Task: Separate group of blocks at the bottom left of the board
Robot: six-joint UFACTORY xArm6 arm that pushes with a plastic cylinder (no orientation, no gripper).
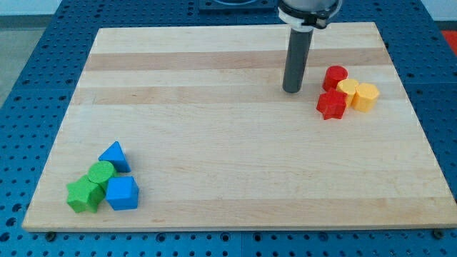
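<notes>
A tight group of blocks sits at the board's bottom left: a blue triangle (114, 156), a green cylinder (101, 173), a green star-like block (84, 195) and a blue cube (122, 193), all touching. My tip (291, 90) rests on the board near the view's top right, far from that group. It stands just left of a second cluster.
At the view's right lie a red cylinder (335, 76), a red star-like block (331, 105), a yellow block (348, 90) and a yellow hexagonal block (365, 97), touching each other. The wooden board (235, 157) lies on a blue perforated table (43, 78).
</notes>
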